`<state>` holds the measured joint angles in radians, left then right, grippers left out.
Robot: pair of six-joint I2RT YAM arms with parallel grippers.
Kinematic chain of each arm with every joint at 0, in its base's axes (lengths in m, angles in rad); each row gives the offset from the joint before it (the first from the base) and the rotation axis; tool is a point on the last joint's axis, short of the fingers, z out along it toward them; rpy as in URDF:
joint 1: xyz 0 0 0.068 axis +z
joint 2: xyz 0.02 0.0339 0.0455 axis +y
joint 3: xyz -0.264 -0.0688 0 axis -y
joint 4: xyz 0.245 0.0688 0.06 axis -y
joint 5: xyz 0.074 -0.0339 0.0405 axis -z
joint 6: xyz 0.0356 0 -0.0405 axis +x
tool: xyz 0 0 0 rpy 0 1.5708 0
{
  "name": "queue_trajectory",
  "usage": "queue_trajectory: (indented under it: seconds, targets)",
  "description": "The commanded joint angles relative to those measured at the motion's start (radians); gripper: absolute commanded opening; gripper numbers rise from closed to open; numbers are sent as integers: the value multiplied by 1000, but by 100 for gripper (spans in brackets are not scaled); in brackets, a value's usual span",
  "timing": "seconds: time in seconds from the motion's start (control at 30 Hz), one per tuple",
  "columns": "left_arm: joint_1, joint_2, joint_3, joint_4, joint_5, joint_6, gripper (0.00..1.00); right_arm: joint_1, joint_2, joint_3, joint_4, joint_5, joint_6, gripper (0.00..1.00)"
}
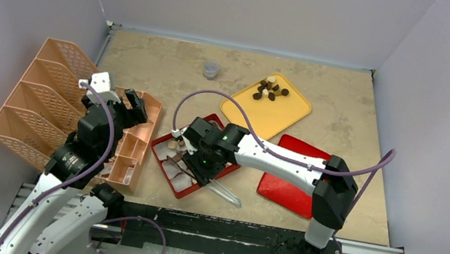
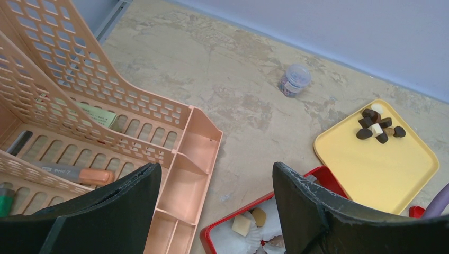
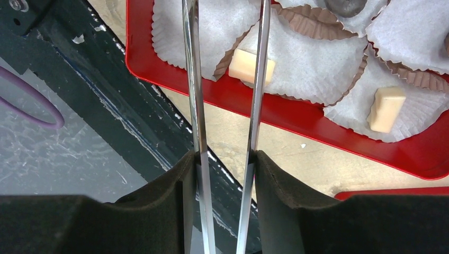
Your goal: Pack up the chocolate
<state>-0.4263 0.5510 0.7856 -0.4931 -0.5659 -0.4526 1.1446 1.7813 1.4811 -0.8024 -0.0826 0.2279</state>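
Tweezers (image 3: 194, 79): clamped in right gripper (image 3: 225, 159), over red box (image 3: 296, 114). Paper cups (image 3: 312, 69): a few hold chocolate (image 3: 251, 66). Yellow tray (image 1: 279, 119): a cluster of pieces still unpacked. Left gripper (image 2: 217, 169): wide open, empty, above peach organiser (image 2: 196, 143). Progress, judged: early.

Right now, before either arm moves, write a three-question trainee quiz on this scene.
1. True or false: the left jaws hold a chocolate piece.
2. The loose chocolate pile sits on: A) the yellow tray; B) a peach organizer; C) the bare table.
3. Fill in: the right jaws clamp a pair of metal ____.
Key: 1 false, they stand open and empty; 2 A; 3 tongs.
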Motion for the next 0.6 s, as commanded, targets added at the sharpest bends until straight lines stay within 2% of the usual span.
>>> queue_trajectory:
  seconds: [0.0,0.57]
  targets:
    - [4,-5,10,24,-7,-5,76,4,-8,44,6,-25,7,42]
    - [4,3,9,30,4,-5,76,4,-20,59,-8,-2,9,45]
